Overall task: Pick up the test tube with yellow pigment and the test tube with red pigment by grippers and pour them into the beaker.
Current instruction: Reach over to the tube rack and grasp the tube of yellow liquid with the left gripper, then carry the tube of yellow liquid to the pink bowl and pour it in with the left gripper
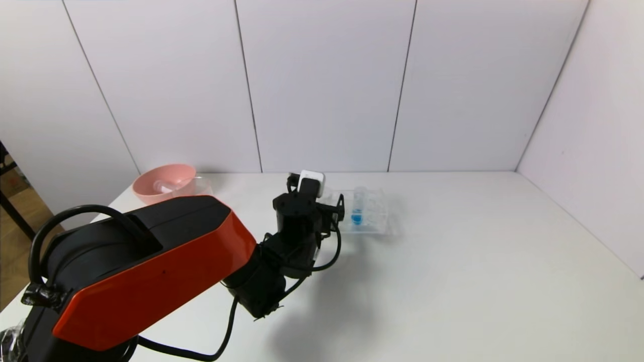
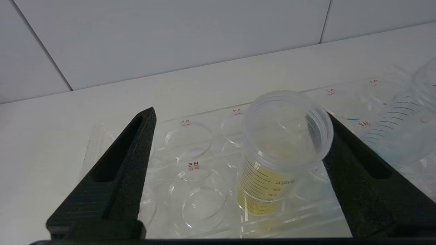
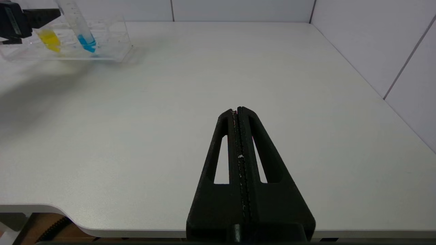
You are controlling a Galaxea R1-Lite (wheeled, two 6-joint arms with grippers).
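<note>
Left gripper [image 2: 238, 143] is at the clear tube rack [image 1: 370, 221], which sits toward the far edge of the tabletop, about midway along it. Its fingers stand wide apart, clamped on nothing. The test tube with yellow pigment [image 2: 272, 163] stands between them in its rack hole, long axis upright, mouth up, yellow liquid low in its bottom. It sits off-centre: the rim looks to be touching or just beside one finger [image 2: 361, 177], well apart from the other [image 2: 119, 170].

I judge this the relation that decides the grasp: closing from here would drag the tube sideways unless I centre first. The blue-liquid tube [image 3: 83, 32] stands just beside the yellow one in the rack; I must not clip it.

Right gripper [image 3: 240, 112] hovers over the near edge of the table, toward the right corner, fingers pressed together, idle, well apart from the rack. Left arm is plainly the nearer.

I cannot pick out the red tube. Pink bowl [image 1: 165, 183] stands at the far left corner.
</note>
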